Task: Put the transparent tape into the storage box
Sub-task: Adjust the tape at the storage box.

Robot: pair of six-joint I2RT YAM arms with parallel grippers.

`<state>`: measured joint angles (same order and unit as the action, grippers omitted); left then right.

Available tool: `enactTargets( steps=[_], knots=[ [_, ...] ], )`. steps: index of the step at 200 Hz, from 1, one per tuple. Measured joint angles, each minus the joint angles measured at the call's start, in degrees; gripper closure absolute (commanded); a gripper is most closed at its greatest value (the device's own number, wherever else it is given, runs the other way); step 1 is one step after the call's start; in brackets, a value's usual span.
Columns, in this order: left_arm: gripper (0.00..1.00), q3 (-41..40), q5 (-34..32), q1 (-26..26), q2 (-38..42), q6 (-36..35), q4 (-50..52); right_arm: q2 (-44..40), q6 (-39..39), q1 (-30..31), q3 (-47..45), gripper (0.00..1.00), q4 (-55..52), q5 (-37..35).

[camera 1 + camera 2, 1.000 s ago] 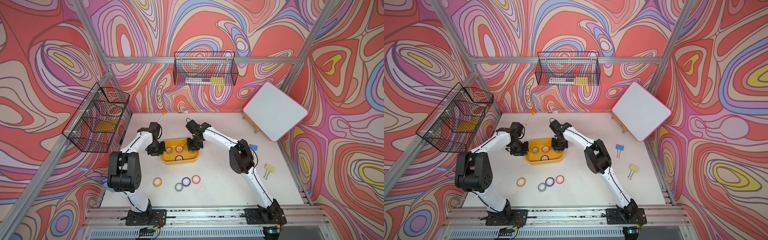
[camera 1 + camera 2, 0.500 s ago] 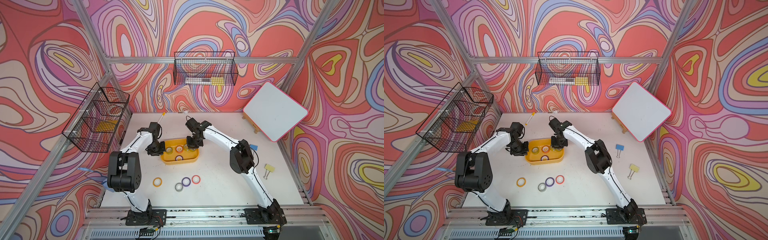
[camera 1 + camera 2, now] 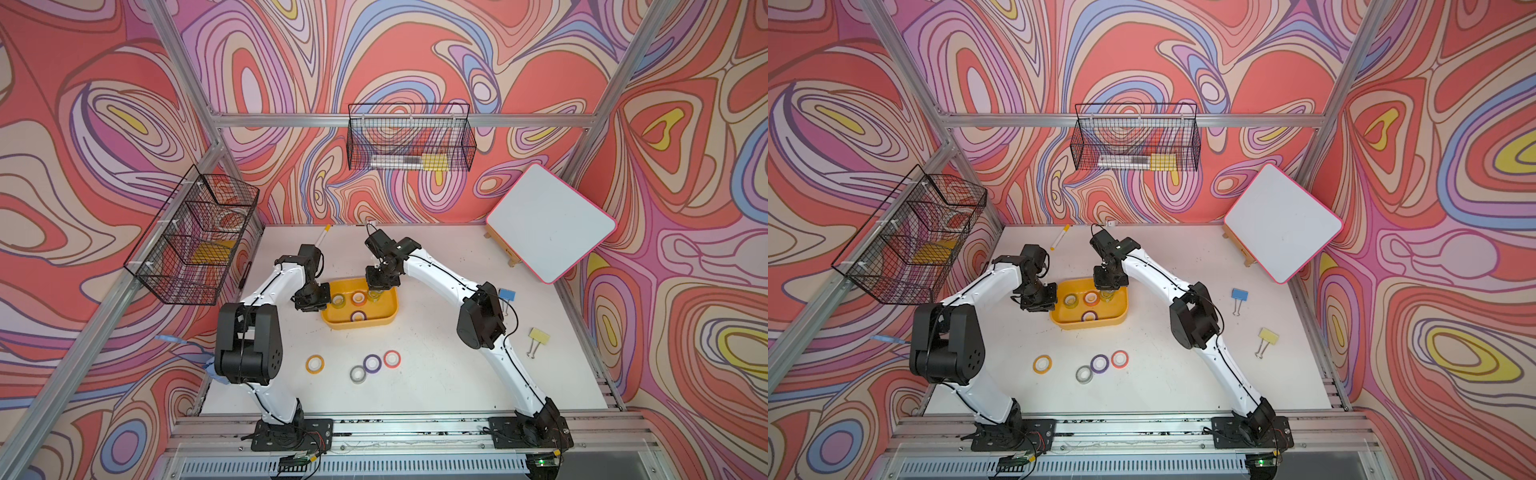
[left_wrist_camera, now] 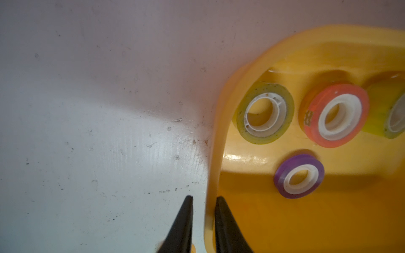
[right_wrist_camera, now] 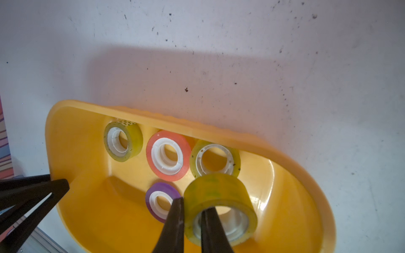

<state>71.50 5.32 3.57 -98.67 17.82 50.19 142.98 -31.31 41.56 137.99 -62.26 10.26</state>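
Observation:
The storage box [image 3: 361, 325] [image 3: 1088, 325] is a shallow yellow-orange tub at the table's middle. My right gripper [image 5: 195, 203] [image 3: 380, 289] is shut on a transparent tape [image 5: 219, 192] roll, with one finger inside its core and one outside. The roll hangs over the inside of the box [image 5: 197, 127]. Two more clear rolls [image 5: 122, 142] [image 5: 215, 157], an orange roll [image 5: 167, 157] and a purple roll [image 5: 162, 201] lie in the box. My left gripper [image 4: 204, 198] [image 3: 322, 300] is shut on the box's left wall [image 4: 215, 153].
Several loose tape rolls lie nearer the front: orange [image 3: 315, 364], grey [image 3: 358, 374], purple [image 3: 372, 363], red [image 3: 392, 358]. Blue [image 3: 507, 294] and yellow [image 3: 538, 336] binder clips lie at the right. A whiteboard [image 3: 548, 224] leans back right. Wire baskets [image 3: 195, 245] [image 3: 409, 141] hang on the walls.
The right gripper's jaws have narrowed onto the transparent roll, and it has shifted slightly toward the box's far side. The left arm has not moved.

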Motion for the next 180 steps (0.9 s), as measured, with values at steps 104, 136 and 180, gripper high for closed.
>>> enactTargets(
  steps=[104, 136, 180],
  knots=[
    [0.77, 0.0, -0.2, 0.0, 0.0, 0.0, 0.0, 3.3, 0.2, 0.0, 0.8, 0.80, 2.1, 0.5],
    [0.77, 0.0, -0.2, 0.0, 0.0, 0.0, 0.0, 3.3, 0.3, 0.0, 1.2, 0.77, 2.0, 0.5],
    [0.77, 0.0, -0.2, 0.0, 0.0, 0.0, 0.0, 3.0, 0.3, 0.0, 1.6, 0.76, 1.3, -0.2]
  ],
)
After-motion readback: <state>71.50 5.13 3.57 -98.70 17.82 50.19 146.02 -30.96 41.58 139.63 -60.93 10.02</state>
